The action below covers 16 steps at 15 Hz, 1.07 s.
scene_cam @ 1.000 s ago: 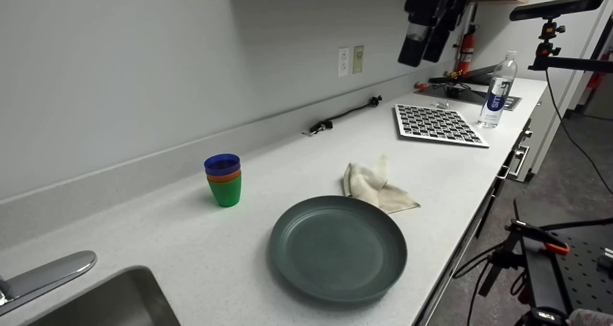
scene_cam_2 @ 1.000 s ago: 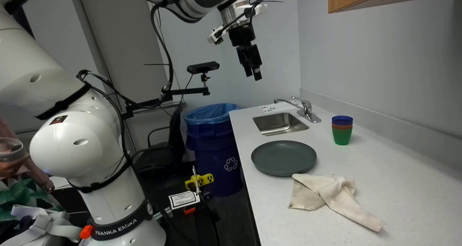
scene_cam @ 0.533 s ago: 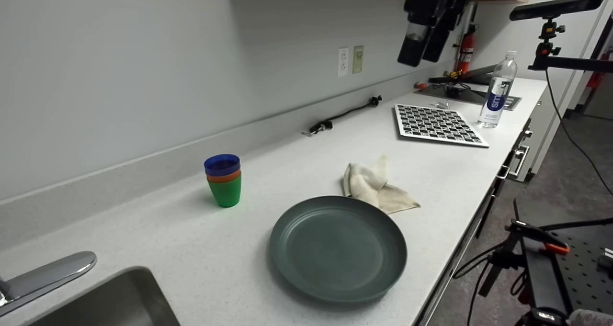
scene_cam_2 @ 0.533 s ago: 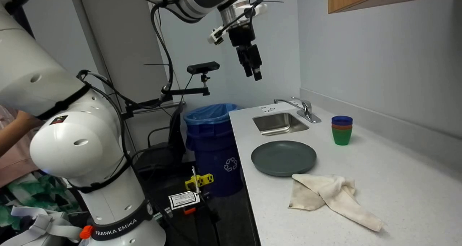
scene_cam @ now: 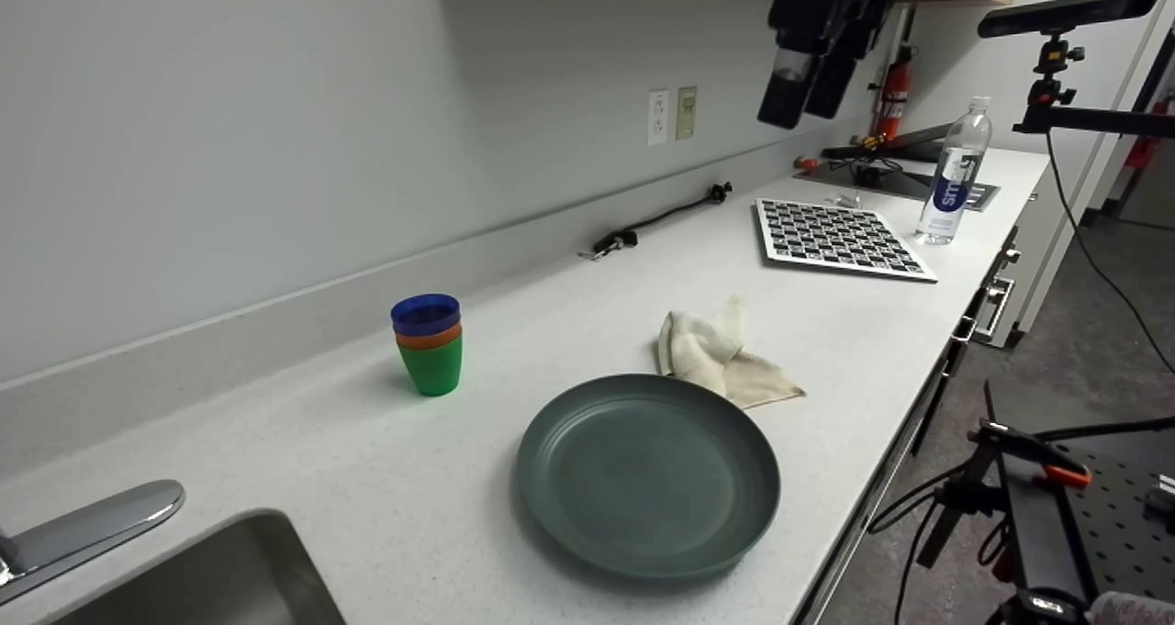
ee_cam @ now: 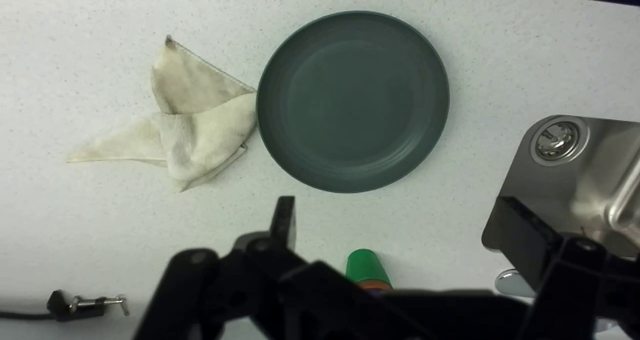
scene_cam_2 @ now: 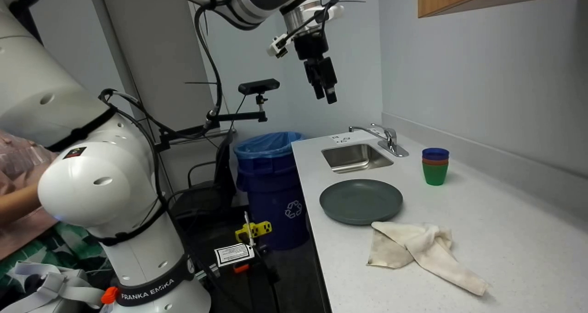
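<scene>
Three stacked cups (scene_cam: 430,348), plate (ee_cam: 355,100), cloth (ee_cam: 200,135) on counter (scene_cam: 551,340); gripper (ee_cam: 396,199) above, spread wide

In wrist view, the hand (ee_cam: 397,201) partly hides the cups (ee_cam: 366,268)

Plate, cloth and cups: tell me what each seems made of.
Plate: probably plastic, perhaps ceramic; satin, given the soft sheen inside its rim.
Cloth: fabric, possibly cotton; matt, with limp folds and a hemmed-looking edge.
Cups: likely plastic; smooth, with thin rims and even, bright colours.
</scene>
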Available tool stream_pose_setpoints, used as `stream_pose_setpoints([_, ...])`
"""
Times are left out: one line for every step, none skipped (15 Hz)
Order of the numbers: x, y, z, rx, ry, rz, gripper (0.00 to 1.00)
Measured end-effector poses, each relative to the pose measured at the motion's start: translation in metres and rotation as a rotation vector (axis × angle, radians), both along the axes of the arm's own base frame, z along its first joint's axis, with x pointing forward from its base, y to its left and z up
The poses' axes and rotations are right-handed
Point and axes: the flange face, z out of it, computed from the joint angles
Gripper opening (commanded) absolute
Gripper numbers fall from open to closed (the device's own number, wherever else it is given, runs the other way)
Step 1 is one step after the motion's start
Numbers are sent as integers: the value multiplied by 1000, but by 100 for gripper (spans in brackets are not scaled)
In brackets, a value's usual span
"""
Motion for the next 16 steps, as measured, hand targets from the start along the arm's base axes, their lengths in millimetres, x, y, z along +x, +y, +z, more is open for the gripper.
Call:
stream_pose_setpoints([5, -7, -2, -7, 4, -9, 100])
stream_pose_setpoints([10, -17, -4, -15, 8, -21, 100])
stream_pose_setpoints([17, -29, -7, -21, 14, -36, 100])
stream_pose_setpoints([24, -43, -10, -23, 20, -53, 100])
stream_pose_setpoints([31, -57, -14, -26, 24, -73, 100])
stream_pose_setpoints([39, -71, -19, -26, 33, -95, 100])
stream_pose_setpoints([46, -85, -24, -23, 45, -114, 100])
stream_pose_setpoints([52, -97, -31, -19, 60, -133, 100])
stream_pose_setpoints([59, -108, -39, -14, 77, -154, 100])
stream_pose_setpoints([64, -118, -48, -10, 96, -172, 100])
stream_pose_setpoints([68, -127, -58, -8, 118, -189, 100])
stream_pose_setpoints([72, -135, -70, -6, 142, -203, 100])
stream_pose_setpoints([74, -142, -83, -5, 168, -216, 100])
stream_pose_setpoints([77, -147, -96, -4, 193, -228, 100])
stream_pose_setpoints([78, -153, -108, -4, 219, -239, 100])
stream_pose_setpoints([80, -159, -121, -2, 244, -250, 100])
